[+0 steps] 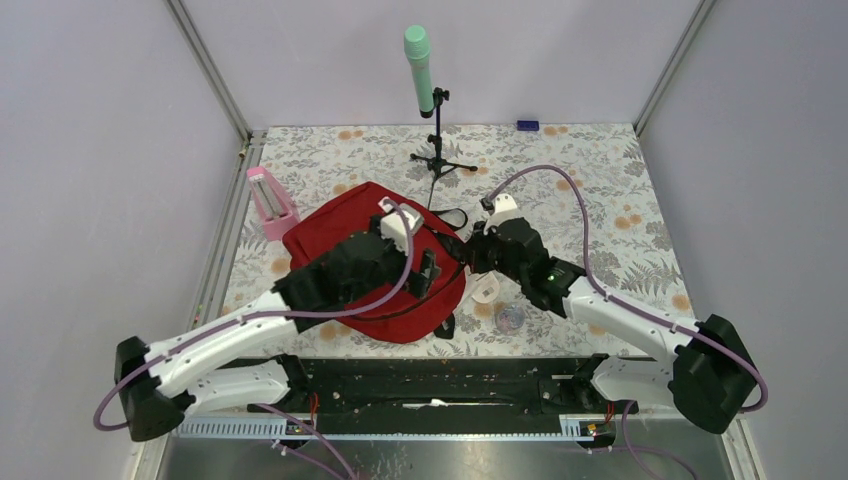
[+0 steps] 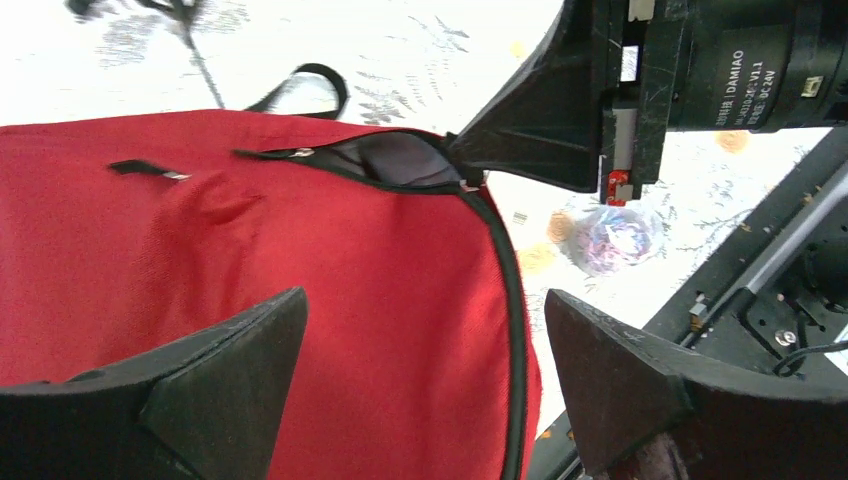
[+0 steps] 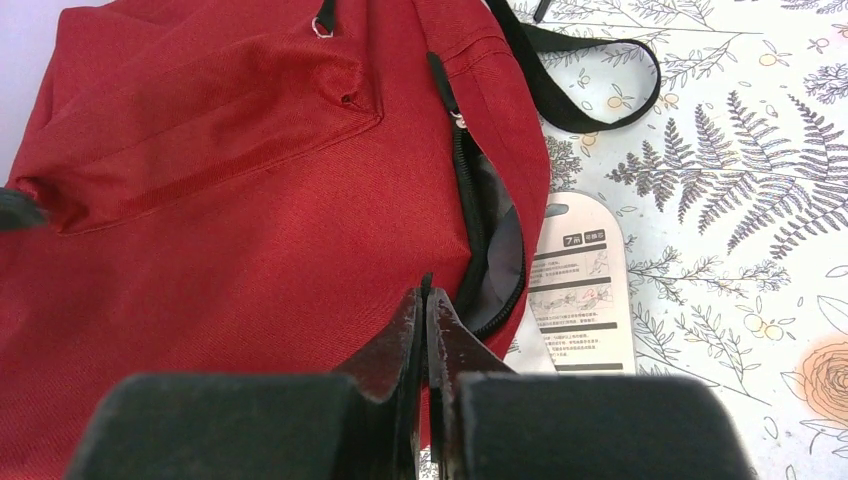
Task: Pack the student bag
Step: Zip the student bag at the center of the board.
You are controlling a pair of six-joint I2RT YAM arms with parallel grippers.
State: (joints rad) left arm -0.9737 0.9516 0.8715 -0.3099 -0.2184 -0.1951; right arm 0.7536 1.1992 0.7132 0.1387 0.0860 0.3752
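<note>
The left gripper (image 2: 420, 310) hangs just above the bag's near half, its jaws spread wide with nothing between them; only red cloth shows under the gap. The bag (image 1: 345, 225) lies flat on the flowered table (image 1: 600, 200), in front of the arm bases and a little toward the left arm's side.

Just off the bag's near right edge lies a small clear round case (image 1: 510, 318) with coloured bits inside. A white printed card (image 3: 585, 290) lies flat beside the same edge, close to the zip.

The right gripper (image 3: 427, 292) is closed tight, its tips pressed together at the lip of the bag's zip opening (image 3: 495, 260). The opening gapes a little and shows dark grey lining. Whether the tips pinch the fabric cannot be told.

Beyond the opening, a black strap (image 3: 590, 90) loops out from the bag's far right side onto the table. A pink object (image 1: 268, 200) stands just off the bag's far left corner. Farther back from the bag stands a small tripod carrying a green-topped microphone (image 1: 419, 60), and a small blue object (image 1: 527, 125) lies at the table's far edge.
</note>
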